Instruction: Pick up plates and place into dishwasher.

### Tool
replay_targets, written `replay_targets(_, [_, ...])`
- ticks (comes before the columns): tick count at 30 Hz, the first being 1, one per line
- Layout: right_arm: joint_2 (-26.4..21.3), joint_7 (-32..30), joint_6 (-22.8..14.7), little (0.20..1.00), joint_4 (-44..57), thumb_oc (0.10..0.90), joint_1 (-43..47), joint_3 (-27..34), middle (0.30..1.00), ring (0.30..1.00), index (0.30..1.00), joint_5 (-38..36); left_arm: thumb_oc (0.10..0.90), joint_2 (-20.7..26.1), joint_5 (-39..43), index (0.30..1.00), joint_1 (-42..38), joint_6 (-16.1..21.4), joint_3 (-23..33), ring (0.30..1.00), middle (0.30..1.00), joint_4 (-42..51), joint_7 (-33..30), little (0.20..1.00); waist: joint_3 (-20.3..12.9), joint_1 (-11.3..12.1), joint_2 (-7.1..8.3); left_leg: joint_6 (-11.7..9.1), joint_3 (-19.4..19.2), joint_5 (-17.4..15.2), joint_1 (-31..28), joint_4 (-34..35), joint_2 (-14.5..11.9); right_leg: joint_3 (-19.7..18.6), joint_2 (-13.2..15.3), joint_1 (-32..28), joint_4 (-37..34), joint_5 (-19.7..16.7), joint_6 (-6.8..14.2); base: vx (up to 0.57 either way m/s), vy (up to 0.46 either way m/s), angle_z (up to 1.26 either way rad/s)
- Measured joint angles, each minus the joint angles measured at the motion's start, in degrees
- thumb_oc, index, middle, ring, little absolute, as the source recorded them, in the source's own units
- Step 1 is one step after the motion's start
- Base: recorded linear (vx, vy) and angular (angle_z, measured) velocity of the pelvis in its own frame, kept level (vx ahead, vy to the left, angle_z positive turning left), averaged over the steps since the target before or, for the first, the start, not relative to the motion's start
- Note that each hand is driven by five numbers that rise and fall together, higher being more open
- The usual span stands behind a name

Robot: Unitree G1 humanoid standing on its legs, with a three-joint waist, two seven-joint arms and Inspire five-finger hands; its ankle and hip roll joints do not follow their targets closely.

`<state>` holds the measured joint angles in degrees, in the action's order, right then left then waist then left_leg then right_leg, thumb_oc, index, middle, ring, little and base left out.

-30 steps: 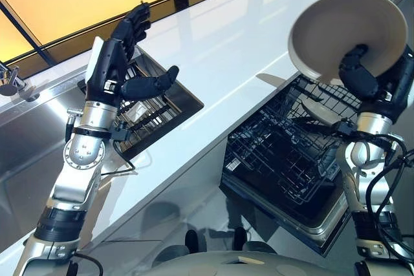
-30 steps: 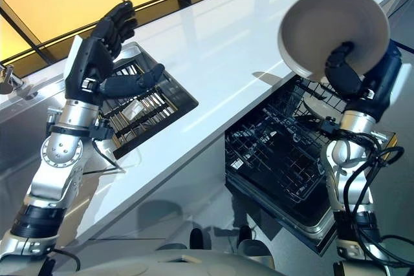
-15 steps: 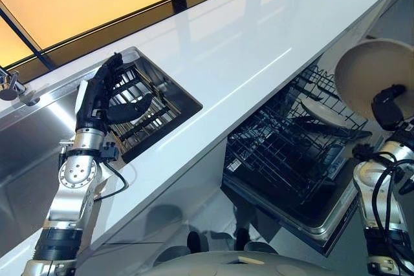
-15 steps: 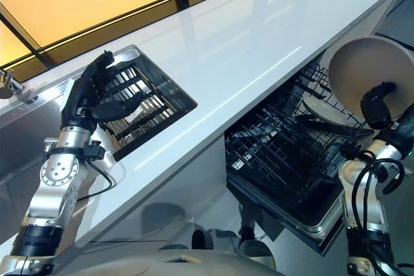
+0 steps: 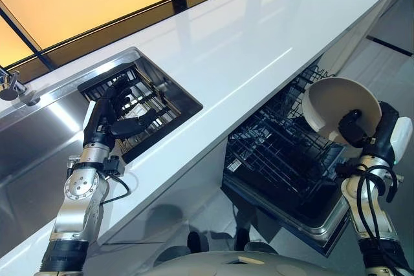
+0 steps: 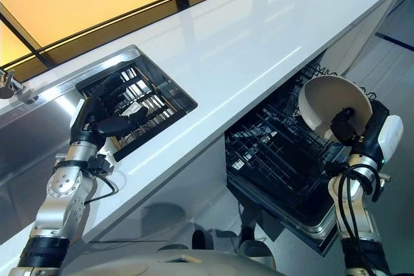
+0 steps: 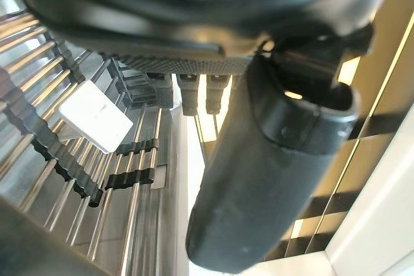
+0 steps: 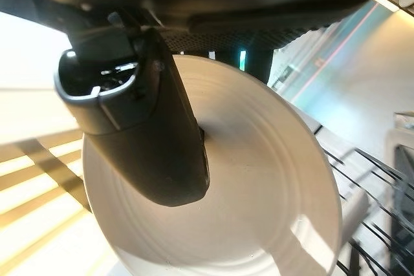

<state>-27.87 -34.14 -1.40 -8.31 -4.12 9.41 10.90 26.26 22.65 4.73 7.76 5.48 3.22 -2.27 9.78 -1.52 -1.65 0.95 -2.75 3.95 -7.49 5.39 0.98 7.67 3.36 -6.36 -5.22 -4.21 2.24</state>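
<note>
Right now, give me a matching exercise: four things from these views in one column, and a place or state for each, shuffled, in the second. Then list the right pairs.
Things:
1. plate
2. left hand
3. dishwasher rack
4. countertop

Places or states:
A. pulled out below the counter's edge, dark wire
B. white, running between the sink and the dishwasher
C. pinched by the right hand, above the rack
D. open, over the metal rack in the sink

Pairs: 1-C, 2-D, 3-A, 4-B
</note>
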Motion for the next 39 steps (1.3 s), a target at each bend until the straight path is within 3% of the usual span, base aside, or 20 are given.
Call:
replay_targets(16, [1.66, 6.03, 8.97, 0.200, -8.48, 0.100, -0.37, -8.14, 0.300, 0.300, 0.300, 1.20, 0.800, -0.77, 0.00, 0.900, 0.24, 0.29, 0.56, 0.900, 0.900, -0.13, -0.03, 0.900, 0.09, 1.14, 0.14, -0.02, 1.51, 0.14, 0.15, 0.01, 0.11, 2.17, 0.21, -0.90, -0.01, 0.39, 0.29, 0.00, -0.005, 0.05])
replay_targets(31, [1.85, 5.92, 13.28, 0.200, -11.84, 0.100, 4.97, -10.48, 0.300, 0.300, 0.300, 2.49, 0.800, -0.77, 0.00, 0.900, 0.31, 0.29, 0.49, 0.900, 0.900, -0.27, 0.75, 0.900, 0.25, 2.64, 0.47, -0.19, 3.38, 0.34, -0.11, 0.00, 0.14, 4.15, 0.23, -1.99, 0.00, 0.94, 0.51, 0.01, -0.008, 0.07])
replay_targets(39, [1.68, 7.46, 16.39, 0.200, -17.20, 0.100, 7.07, -14.45, 0.300, 0.300, 0.300, 8.51, 0.800, -0.77, 0.00, 0.900, 0.28, 0.29, 0.44, 0.900, 0.900, -0.28, 2.73, 0.900, 0.25, 4.30, 0.46, -0.27, 4.73, 0.65, 0.28, -0.04, 0.19, 5.58, 0.24, -2.18, 0.00, 1.12, 0.20, 0.02, -0.011, 0.09])
